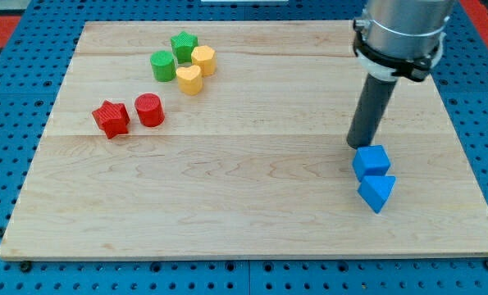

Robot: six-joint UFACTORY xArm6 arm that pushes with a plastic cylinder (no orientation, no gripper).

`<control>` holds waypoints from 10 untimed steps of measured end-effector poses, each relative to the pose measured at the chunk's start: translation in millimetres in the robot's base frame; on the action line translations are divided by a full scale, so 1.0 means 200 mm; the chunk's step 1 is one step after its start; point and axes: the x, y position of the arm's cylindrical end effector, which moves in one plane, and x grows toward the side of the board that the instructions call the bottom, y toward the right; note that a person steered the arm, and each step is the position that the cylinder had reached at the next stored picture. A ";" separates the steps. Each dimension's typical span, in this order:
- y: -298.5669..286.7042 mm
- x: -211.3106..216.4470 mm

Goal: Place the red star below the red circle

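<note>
The red star [111, 119] lies on the wooden board at the view's left, touching or almost touching the left side of the red circle [149, 110]. My tip [359, 144] is far to the view's right of both, just above the blue cube [371, 161] and close to it.
A green circle [162, 65], a green star [184, 45], a yellow hexagon [203, 60] and a yellow heart [189, 79] cluster above the red blocks. A blue triangle [377, 193] sits just below the blue cube. The board's [244, 221] right edge is near the blue blocks.
</note>
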 end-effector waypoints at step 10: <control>-0.07 -0.17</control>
